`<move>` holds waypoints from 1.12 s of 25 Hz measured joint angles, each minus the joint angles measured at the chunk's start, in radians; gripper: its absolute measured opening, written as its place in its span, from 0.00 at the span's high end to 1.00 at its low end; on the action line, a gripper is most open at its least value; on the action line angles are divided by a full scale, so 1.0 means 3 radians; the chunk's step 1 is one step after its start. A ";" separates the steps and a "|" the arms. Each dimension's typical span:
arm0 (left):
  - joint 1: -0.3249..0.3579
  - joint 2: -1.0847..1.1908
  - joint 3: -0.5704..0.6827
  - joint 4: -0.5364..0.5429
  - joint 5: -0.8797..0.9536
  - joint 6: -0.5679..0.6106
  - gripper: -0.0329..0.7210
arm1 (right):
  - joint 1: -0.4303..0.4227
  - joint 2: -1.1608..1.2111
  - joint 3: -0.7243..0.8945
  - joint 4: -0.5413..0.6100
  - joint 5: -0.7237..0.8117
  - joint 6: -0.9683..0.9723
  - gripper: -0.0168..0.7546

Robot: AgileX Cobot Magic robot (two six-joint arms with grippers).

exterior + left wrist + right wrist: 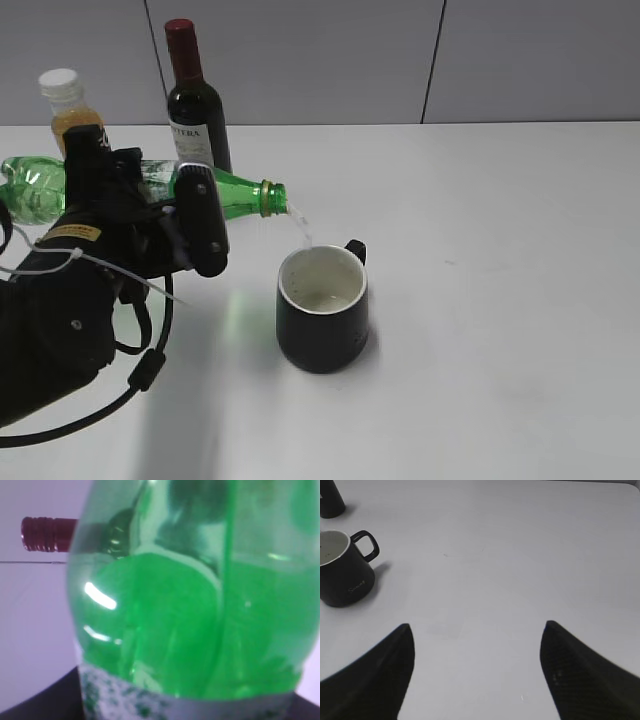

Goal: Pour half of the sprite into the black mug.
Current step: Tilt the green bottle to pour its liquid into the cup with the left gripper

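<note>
The left arm comes in low from the left edge of the exterior view, black and bulky, its wrist rolled so the left claw (185, 225) grips the sprite (235, 192) side-on. The bottle lies almost flat above the desk (500, 300), base to the left, open mouth to the right and tipped a touch downward. The black wrist camera crosses the front of the bottle just behind its neck; the fingers grip further left, around the label, 1 above and 1 below. So the claw is clamped around the bottle, jaws standing at bottle width.

A thin clear stream drops from the mouth to the mug (322, 310), which stands upright on the desk just right of the claw and below the bottle's mouth, handle pointing back and right. There is pale liquid low in its white inside.

The left wrist view is nearly all green plastic, the sprite filling it, a strip of pale label at the bottom and the red cap of the wine bottle (47, 534) poking out at left.

Behind the arm stand that wine bottle and the juice bottle (68, 110), both upright near the wall.

The right claw (477, 670) hangs over bare desk well right of the mug, 2 dark fingertips spread wide, nothing between them.
</note>
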 joint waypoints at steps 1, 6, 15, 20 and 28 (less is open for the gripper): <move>0.0000 0.0000 0.0000 0.0003 -0.0017 0.0033 0.35 | 0.0000 0.0000 0.0000 0.0000 0.0000 0.0000 0.21; 0.0000 0.0000 0.0000 0.0094 -0.0065 0.0098 0.35 | 0.0000 0.0000 0.0000 0.0000 0.0000 0.0000 0.21; 0.0000 0.0000 0.0000 0.0136 -0.0150 0.0151 0.35 | 0.0000 0.0000 0.0000 0.0000 0.0000 0.0000 0.21; 0.0000 0.0000 0.0000 0.0133 -0.0204 0.0151 0.35 | 0.0000 0.0000 0.0000 0.0000 0.0000 0.0000 0.21; -0.0025 0.0000 0.0000 0.0133 -0.0271 0.0153 0.35 | 0.0000 0.0000 0.0000 0.0000 0.0000 0.0000 0.21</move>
